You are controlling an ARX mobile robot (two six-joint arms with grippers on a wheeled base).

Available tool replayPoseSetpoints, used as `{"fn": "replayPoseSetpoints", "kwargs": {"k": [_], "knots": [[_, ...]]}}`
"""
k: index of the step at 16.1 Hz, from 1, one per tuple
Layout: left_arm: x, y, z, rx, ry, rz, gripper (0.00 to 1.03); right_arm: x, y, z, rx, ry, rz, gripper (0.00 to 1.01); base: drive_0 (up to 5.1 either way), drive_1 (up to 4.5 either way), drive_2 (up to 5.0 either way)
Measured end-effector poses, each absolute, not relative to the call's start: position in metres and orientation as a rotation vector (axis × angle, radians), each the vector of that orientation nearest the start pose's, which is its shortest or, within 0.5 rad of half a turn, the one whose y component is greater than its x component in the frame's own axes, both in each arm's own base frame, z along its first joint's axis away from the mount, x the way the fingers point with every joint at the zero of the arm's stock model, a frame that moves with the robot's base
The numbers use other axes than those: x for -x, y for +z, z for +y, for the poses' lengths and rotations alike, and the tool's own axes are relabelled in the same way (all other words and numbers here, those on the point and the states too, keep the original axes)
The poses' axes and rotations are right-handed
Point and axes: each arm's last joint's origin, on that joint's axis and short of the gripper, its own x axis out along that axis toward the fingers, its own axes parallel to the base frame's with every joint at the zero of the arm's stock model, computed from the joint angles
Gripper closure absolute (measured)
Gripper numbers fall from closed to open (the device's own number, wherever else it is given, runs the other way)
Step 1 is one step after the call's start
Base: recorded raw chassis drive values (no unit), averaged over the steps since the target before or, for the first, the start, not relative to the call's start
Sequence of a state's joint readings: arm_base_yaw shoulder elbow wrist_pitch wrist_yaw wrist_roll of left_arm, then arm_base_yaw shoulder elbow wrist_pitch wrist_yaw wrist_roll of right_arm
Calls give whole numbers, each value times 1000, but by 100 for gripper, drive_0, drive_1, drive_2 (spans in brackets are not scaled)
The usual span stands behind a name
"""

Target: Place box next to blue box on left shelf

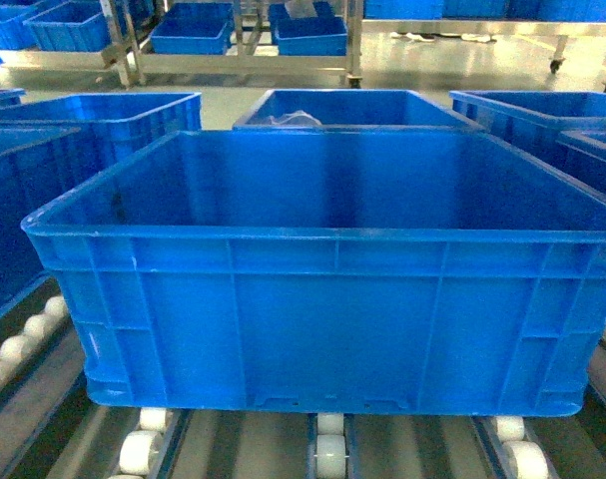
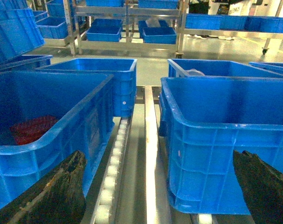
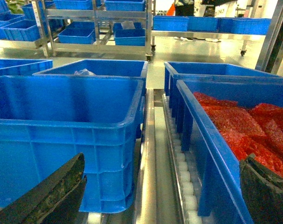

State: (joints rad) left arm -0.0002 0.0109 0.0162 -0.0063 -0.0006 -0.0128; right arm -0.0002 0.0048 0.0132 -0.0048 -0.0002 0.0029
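The empty blue crate [image 1: 327, 269] is sitting on the roller shelf [image 1: 327, 444], looking rigid, bulky, light and ribbed-walled; its thick rim is offering the surest hold. Both hands, left [image 2: 160, 196] and right [image 3: 162, 196], are gaping wide, gripping nothing.

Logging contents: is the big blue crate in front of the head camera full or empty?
Empty: the box shows bare walls and floor inside, sitting upright on the roller wheels.

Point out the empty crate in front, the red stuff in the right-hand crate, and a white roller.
empty crate [image 1: 332, 329], head view, middle of its ribbed front wall.
red stuff [image 3: 234, 121], right wrist view, top of the heap.
white roller [image 1: 140, 454], head view, wheel under the crate's left corner.
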Motion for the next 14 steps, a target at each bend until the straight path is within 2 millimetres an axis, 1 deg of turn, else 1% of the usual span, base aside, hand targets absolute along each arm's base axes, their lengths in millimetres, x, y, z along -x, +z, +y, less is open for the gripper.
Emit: {"fn": "replayPoseSetpoints", "kwargs": {"k": [14], "knots": [[-97, 168, 0, 13, 0, 1, 5, -97, 167, 0, -3, 0, -4, 3, 0, 0, 0]]}}
